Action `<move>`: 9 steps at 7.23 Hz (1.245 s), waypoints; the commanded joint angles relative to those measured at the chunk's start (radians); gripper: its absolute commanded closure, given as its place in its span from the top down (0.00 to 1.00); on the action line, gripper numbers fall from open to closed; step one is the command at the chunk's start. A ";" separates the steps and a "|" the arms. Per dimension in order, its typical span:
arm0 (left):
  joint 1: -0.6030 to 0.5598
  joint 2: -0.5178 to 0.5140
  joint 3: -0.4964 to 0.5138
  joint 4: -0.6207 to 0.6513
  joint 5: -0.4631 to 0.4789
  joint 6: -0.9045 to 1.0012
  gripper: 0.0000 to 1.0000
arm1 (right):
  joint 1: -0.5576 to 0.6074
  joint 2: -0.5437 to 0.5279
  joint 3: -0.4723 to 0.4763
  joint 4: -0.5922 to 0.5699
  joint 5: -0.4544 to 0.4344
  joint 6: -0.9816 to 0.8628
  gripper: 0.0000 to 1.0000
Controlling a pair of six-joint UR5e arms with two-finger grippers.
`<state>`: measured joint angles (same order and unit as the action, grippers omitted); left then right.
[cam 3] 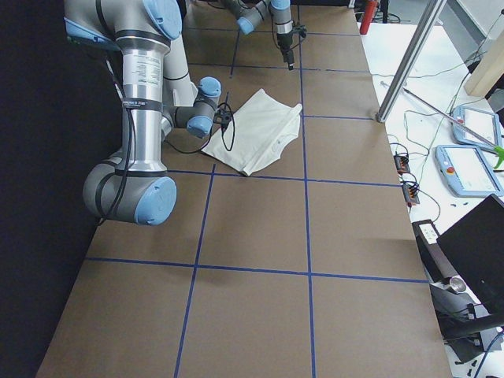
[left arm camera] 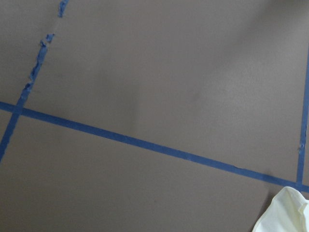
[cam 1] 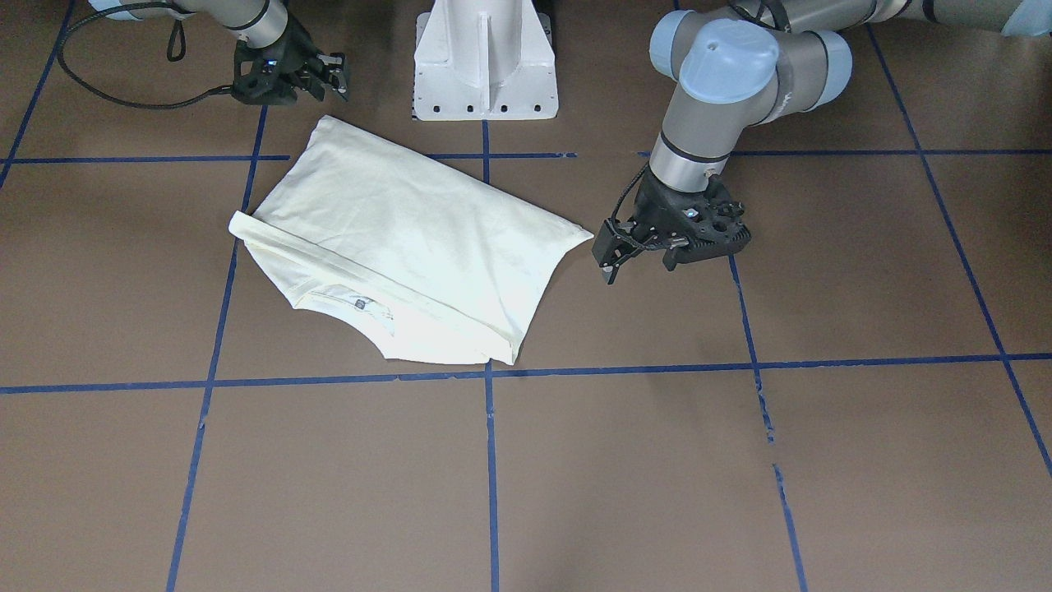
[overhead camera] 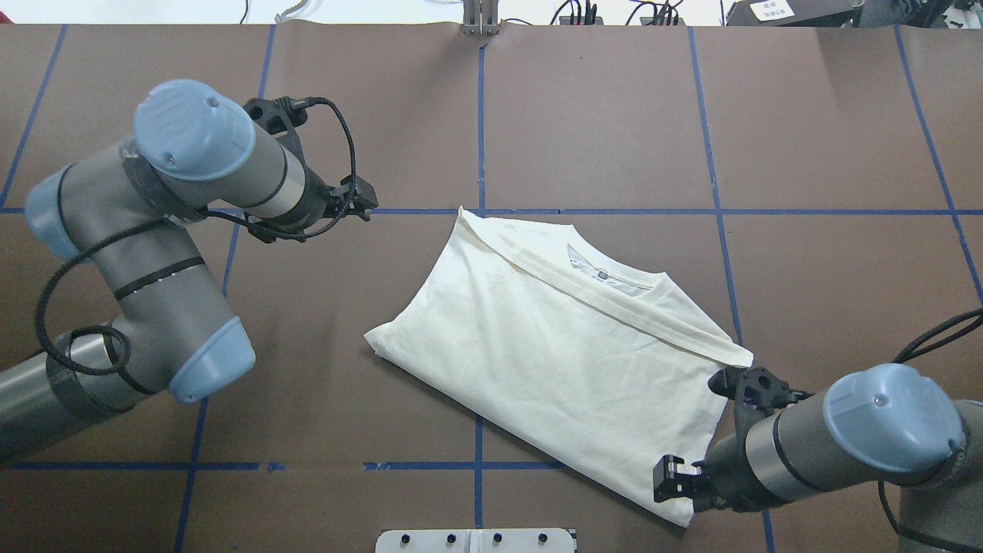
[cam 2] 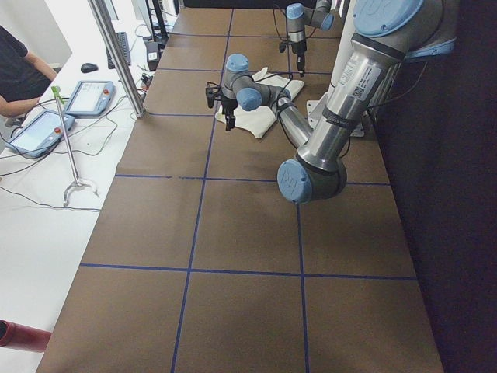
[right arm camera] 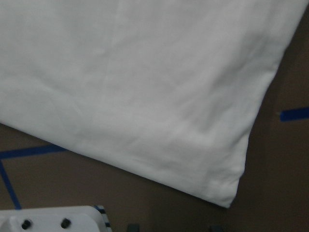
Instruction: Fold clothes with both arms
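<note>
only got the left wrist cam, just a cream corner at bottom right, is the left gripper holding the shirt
observer: no, the left gripper hangs just off one corner of the shirt, holding nothing.
operator: where's the right one
observer: the right gripper is by the opposite corner, near the white pedestal, fingers apart and not gripping.
operator: print showing
observer: no, the plain cream side is up, with the neck label visible at the collar.
</note>
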<state>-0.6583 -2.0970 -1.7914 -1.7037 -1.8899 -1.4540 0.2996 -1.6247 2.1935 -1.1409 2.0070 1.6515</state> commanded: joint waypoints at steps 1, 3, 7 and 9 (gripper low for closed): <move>0.151 0.000 -0.002 -0.002 0.008 -0.226 0.92 | 0.157 0.063 0.002 0.001 0.007 -0.001 1.00; 0.233 -0.008 0.018 -0.004 0.008 -0.312 0.82 | 0.240 0.103 -0.006 0.000 0.009 -0.004 1.00; 0.235 -0.003 0.067 -0.050 0.046 -0.321 0.70 | 0.250 0.135 -0.035 0.000 0.009 -0.009 1.00; 0.235 -0.001 0.089 -0.063 0.046 -0.321 0.53 | 0.248 0.152 -0.037 0.000 0.012 -0.010 1.00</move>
<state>-0.4234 -2.0992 -1.7151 -1.7605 -1.8444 -1.7741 0.5482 -1.4850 2.1586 -1.1413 2.0163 1.6419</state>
